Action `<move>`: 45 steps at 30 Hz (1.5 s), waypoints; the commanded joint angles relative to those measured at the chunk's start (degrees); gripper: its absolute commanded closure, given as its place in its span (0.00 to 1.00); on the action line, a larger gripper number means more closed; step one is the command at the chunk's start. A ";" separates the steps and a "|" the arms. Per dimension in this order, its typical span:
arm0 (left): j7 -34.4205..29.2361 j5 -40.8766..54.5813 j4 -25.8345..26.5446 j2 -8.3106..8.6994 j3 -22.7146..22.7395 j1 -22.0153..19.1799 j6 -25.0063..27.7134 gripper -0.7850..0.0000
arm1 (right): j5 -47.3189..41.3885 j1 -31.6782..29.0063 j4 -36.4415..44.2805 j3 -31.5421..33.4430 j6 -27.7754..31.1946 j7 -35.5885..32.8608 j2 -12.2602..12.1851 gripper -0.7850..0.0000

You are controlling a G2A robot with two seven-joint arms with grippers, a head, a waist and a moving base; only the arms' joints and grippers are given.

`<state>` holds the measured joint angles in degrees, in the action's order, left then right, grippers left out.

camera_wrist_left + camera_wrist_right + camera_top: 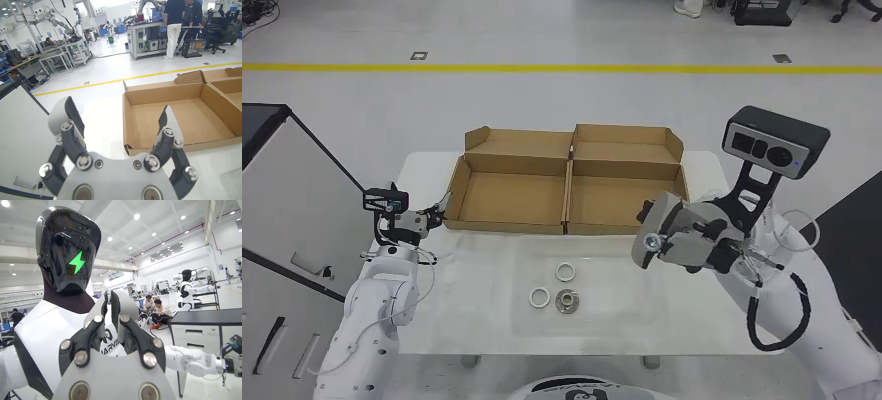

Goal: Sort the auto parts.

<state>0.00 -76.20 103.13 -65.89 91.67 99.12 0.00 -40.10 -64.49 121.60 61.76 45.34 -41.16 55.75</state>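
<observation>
Three metal parts lie on the white table [472, 300]: a ring [565, 271], a second ring [540, 297] and a flanged hub [565, 300] beside it. My right gripper [650, 241] is raised above the table's right side, turned up towards the robot's head, and is shut on a small threaded metal bolt [108, 297] held at the fingertips [115, 300]. My left gripper [121, 115] stands open with nothing in it, well above the table by the near left corner of the left cardboard box [170, 121]; from above, the left gripper [434, 213] sits just left of that box.
Two open, empty cardboard boxes stand side by side at the table's back, the left box [507, 196] and the right box [617, 200], lids folded back. A grey panel [292, 200] borders the table on the left.
</observation>
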 commanded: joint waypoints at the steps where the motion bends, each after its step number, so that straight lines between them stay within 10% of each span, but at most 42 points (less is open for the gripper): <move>1: 0.00 0.00 0.00 0.00 0.00 0.00 0.00 0.00 | -0.03 -0.19 0.08 0.24 -0.09 -0.18 0.14 1.00; 45: 0.00 0.00 0.00 0.00 0.00 0.00 0.00 0.00 | -5.73 -1.62 1.15 1.29 4.54 -1.89 1.31 1.00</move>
<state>0.00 -76.20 103.13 -65.89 91.67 99.12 0.00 -46.19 -65.94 122.57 62.84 50.62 -43.68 57.01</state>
